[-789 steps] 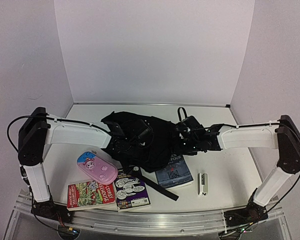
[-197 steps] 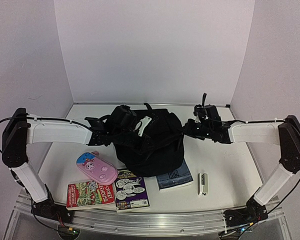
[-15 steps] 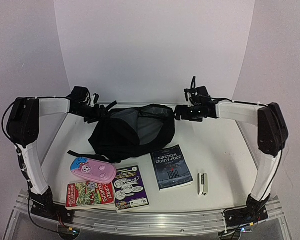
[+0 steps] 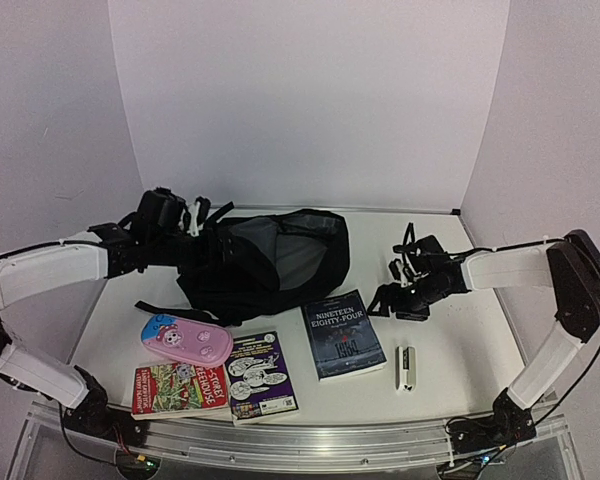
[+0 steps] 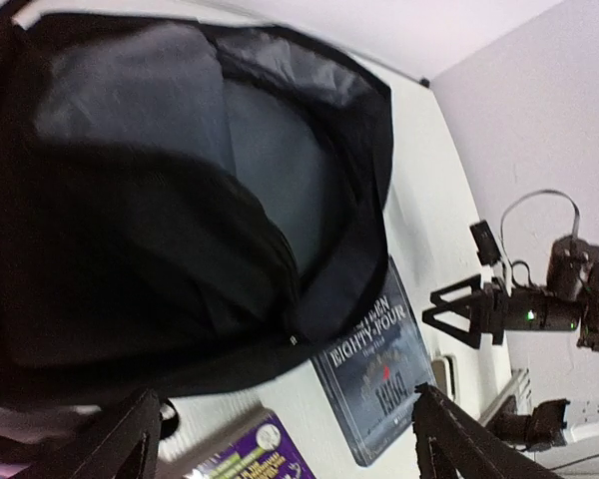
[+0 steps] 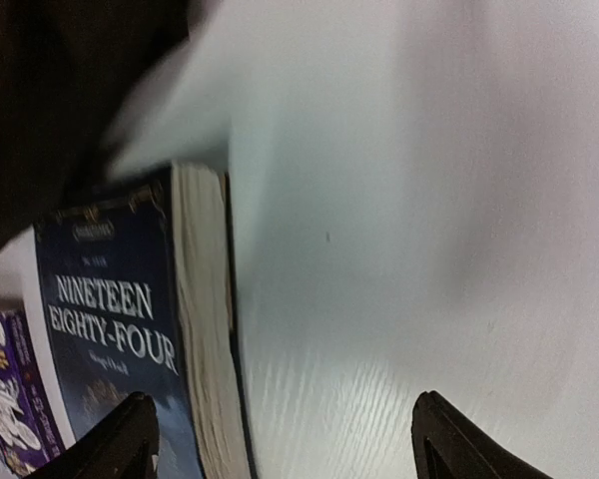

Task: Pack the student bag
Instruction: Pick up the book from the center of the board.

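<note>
Fingers of the right gripper (image 6: pixel 290 439) stand wide apart with nothing between them, low over the bare table (image 6: pixel 409 249) just beside the page edge of the Nineteen Eighty-Four paperback (image 6: pixel 110 319). The left gripper (image 5: pixel 285 444) is likewise spread and empty, held up at the left side of the student bag (image 4: pixel 270 265) and looking into its mouth. That bag lies at the far middle of the table, its opening gaping toward the near right, with grey lining showing and nothing visible inside. Neither arm holds the rim, so the soft fabric could sag shut, or the whole bag could slide away when a book is pushed against it. The paperback lies flat, which makes a clean pinch awkward: jaws coming down on it may scrape the table, or catch only the cover so that the pages fan open. Its far corner is touching the bag's lower edge or tucked just under it, I cannot tell which, so lifting it might drag the fabric along. A black strap (image 4: pixel 158 305) trails out on the left near the pink pencil case (image 4: pixel 187 340) and could snag the left arm on a reach there. What is probably a stapler (image 4: pixel 405 367) lies just right of the paperback, within range of a careless sweep.
</note>
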{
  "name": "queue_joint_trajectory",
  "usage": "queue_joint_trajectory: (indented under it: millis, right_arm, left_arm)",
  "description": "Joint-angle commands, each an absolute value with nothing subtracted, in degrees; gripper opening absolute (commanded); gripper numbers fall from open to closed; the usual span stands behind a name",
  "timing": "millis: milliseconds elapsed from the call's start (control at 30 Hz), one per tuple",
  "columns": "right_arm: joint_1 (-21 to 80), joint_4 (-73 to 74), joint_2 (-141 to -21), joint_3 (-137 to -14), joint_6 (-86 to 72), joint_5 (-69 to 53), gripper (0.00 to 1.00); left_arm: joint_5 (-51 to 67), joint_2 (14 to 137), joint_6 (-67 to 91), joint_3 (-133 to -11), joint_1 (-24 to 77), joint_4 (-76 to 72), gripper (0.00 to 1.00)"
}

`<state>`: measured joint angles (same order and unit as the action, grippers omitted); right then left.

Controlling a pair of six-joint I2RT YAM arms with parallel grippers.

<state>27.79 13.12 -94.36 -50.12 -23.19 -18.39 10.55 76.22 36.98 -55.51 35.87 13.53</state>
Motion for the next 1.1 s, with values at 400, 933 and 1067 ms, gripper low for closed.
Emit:
queue_joint_trajectory:
  millis: [400, 933, 1067]
  right_arm:
    - [27.8, 5.4, -96.3, -46.1, -25.0, -32.8, 0.61]
    - [28.1, 0.7, -99.9, -45.2, -27.5, -37.8, 0.49]
    - [28.6, 0.5, -100.5, -45.2, -28.0, -38.7, 0.49]
  left_arm:
    - [19.0, 99.5, 48.9, -65.6, 56.2, 5.1, 0.78]
    - [26.1, 113.4, 44.7, -71.9, 56.2, 13.5, 0.61]
    - [27.4, 115.5, 43.6, -73.0, 56.2, 12.3, 0.58]
